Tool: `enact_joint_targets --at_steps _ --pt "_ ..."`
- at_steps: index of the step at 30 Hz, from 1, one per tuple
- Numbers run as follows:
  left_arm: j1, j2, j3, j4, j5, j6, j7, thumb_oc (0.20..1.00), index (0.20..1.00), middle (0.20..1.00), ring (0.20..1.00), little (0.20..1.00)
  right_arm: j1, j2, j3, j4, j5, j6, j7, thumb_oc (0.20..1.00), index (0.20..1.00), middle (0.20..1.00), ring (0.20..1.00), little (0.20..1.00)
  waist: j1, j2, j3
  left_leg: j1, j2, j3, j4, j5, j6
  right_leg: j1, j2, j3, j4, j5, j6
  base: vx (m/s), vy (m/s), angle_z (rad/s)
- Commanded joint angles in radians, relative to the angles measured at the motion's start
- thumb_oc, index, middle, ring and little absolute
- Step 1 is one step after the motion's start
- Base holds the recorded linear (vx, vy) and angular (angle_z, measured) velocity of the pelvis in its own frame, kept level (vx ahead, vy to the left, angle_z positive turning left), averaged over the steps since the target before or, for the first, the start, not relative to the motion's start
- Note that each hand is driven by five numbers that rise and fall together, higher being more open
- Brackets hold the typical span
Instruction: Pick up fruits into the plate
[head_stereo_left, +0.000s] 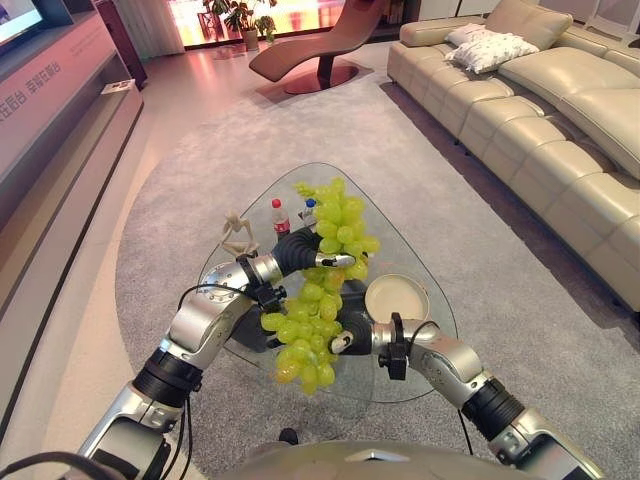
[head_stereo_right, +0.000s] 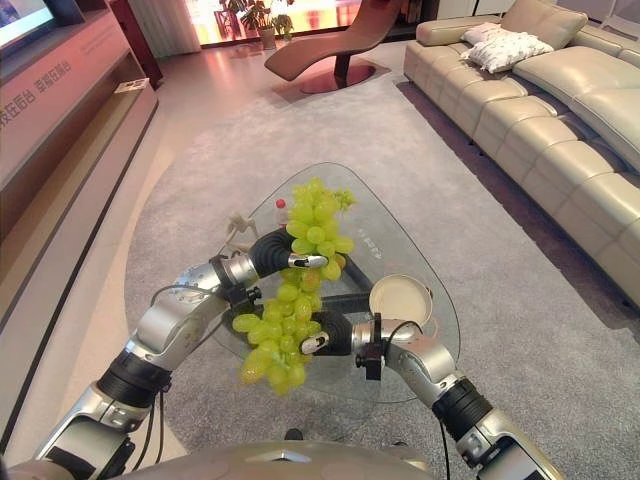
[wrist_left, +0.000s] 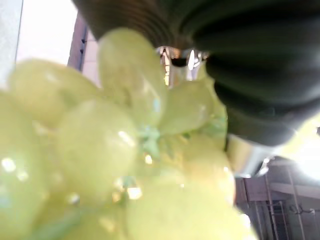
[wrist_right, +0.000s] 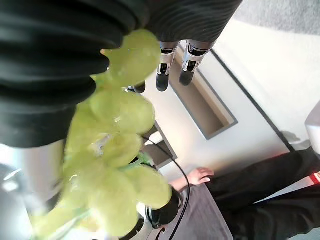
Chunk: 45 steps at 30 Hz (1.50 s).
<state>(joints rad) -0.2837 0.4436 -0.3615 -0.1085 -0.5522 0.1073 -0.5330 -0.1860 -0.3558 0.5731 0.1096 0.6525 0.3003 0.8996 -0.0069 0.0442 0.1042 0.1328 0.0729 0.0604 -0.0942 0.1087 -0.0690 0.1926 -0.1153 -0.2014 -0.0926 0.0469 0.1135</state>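
While the left robot hand holds one large bunch of green grapes (head_stereo_left: 318, 290) in the air above the glass table (head_stereo_left: 405, 245) and the right hand reaches in low on it, the task appears to be at the carrying step: the fruit is lifted but not yet in the plate (head_stereo_left: 397, 298).

The left hand (head_stereo_left: 305, 252) comes in from the lower left, its dark cover against the upper half of the bunch and one silver finger lying across the grapes, so it seems curled round them. The right hand (head_stereo_left: 350, 335) reaches in from the lower right, low on the bunch, with a dark fingertip showing against the fruit; its wrist view shows grapes pressed close to the palm while two fingers extend straight beyond, so how firmly it grips is hard to tell.

The round cream plate sits empty near the table's right edge, just right of the hanging bunch. A small figurine (head_stereo_left: 236, 235) and two little bottles (head_stereo_left: 280, 217) stand toward the far left.

The next move likely calls for releasing the left hand once the right has a firm hold, swinging the bunch right, over the plate, lowering it, then releasing the right hand.
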Motion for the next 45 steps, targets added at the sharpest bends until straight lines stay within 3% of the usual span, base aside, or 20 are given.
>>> enact_joint_targets --at_steps 1,23,24,25,26,27,31,45 --pt "-0.097 -0.008 -0.009 -0.031 -0.036 -0.056 0.024 0.2 0.2 0.2 0.2 0.2 -0.025 0.088 0.025 -0.089 0.088 -0.029 0.049 0.2 0.2 0.2 0.2 0.2 0.009 -0.059 -0.009 0.058 -0.035 0.021 0.007 -0.114 0.021 0.0 -0.027 0.013 0.005 0.009 0.013 0.0 0.0 0.0" --pt "-0.062 -0.013 0.022 0.002 -0.04 -0.064 0.046 0.2 0.2 0.2 0.2 0.2 0.002 0.073 -0.012 -0.07 0.092 -0.055 0.019 0.2 0.2 0.2 0.2 0.2 0.007 -0.062 -0.003 0.054 -0.03 0.025 0.007 -0.111 0.019 -0.004 -0.026 0.013 0.005 0.009 0.012 0.0 0.0 0.0" --pt "-0.055 -0.013 0.025 0.005 -0.041 -0.062 0.049 0.241 0.241 0.241 0.241 0.241 0.006 0.067 -0.018 -0.07 0.088 -0.057 0.016 0.2 0.2 0.2 0.2 0.2 0.007 -0.062 -0.002 0.054 -0.03 0.025 0.007 -0.111 0.018 -0.003 -0.026 0.013 0.005 0.009 0.012 0.0 0.0 0.0" --pt "-0.046 -0.014 0.03 0.009 -0.044 -0.06 0.054 0.787 0.787 0.787 0.787 0.787 0.01 0.06 -0.025 -0.071 0.08 -0.059 0.011 0.2 0.2 0.2 0.2 0.2 0.007 -0.062 -0.001 0.054 -0.03 0.025 0.007 -0.111 0.018 -0.003 -0.026 0.013 0.005 0.01 0.012 0.0 0.0 0.0" --pt "-0.044 -0.014 0.031 0.01 -0.044 -0.06 0.054 0.787 0.787 0.787 0.787 0.787 0.01 0.058 -0.027 -0.071 0.079 -0.06 0.01 0.2 0.2 0.2 0.2 0.2 0.007 -0.062 -0.001 0.054 -0.03 0.025 0.007 -0.111 0.018 -0.003 -0.026 0.013 0.005 0.01 0.012 0.0 0.0 0.0" --pt "-0.034 -0.012 0.039 0.018 -0.046 -0.061 0.056 1.0 1.0 1.0 1.0 1.0 0.015 0.048 -0.039 -0.07 0.067 -0.063 0.01 0.2 0.2 0.2 0.2 0.2 0.007 -0.063 -0.001 0.053 -0.03 0.026 0.007 -0.111 0.018 -0.003 -0.026 0.012 0.005 0.01 0.011 0.0 0.0 0.0" --pt "0.01 -0.008 0.075 0.069 -0.078 -0.069 0.1 1.0 1.0 1.0 1.0 1.0 0.034 0.005 -0.089 -0.058 0.005 -0.082 0.004 0.2 0.2 0.2 0.2 0.2 0.007 -0.065 0.005 0.054 -0.029 0.025 0.007 -0.11 0.018 -0.003 -0.025 0.01 0.005 0.011 0.009 0.0 0.0 0.0" --pt "0.207 -0.012 0.197 0.354 -0.073 -0.091 0.109 1.0 1.0 1.0 1.0 1.0 0.112 -0.164 -0.286 -0.011 -0.079 -0.109 0.072 0.2 0.2 0.2 0.2 0.2 0.025 -0.087 0.021 0.055 -0.023 0.014 0.007 -0.109 0.011 0.007 -0.021 -0.002 0.006 0.01 0.004 0.02 -0.015 0.01"
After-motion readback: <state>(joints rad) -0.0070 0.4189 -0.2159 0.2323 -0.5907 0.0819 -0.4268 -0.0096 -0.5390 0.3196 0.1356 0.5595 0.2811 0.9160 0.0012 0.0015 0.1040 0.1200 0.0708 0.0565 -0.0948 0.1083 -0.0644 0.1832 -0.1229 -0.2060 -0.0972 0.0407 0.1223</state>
